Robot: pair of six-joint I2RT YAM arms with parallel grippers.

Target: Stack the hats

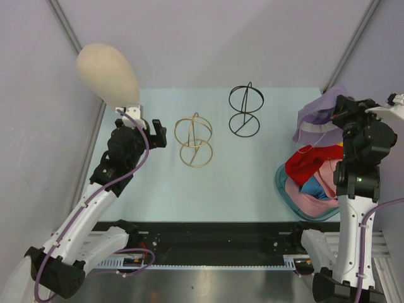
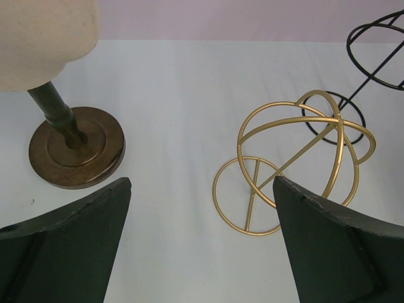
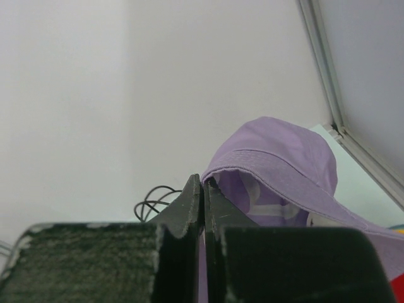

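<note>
Lilac hat [image 3: 284,151] (brim held in right gripper [image 3: 203,187])

The left arm [image 1: 88,218] and right arm [image 1: 351,233] have white links and black joint housings, each trailed by a lilac cable [image 1: 146,144]. The left gripper [image 2: 201,183] carries matte black wedge-shaped fingers [image 2: 63,246] with scuffed edges.

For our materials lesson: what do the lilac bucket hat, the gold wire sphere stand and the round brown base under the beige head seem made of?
Lilac bucket hat: soft matte fabric; it drapes and shows a stitched brim.
Gold wire sphere stand: probably thin metal rod, glossy gold finish.
Round brown base: likely metal, bronze-toned, dull sheen, concentric rings.
</note>
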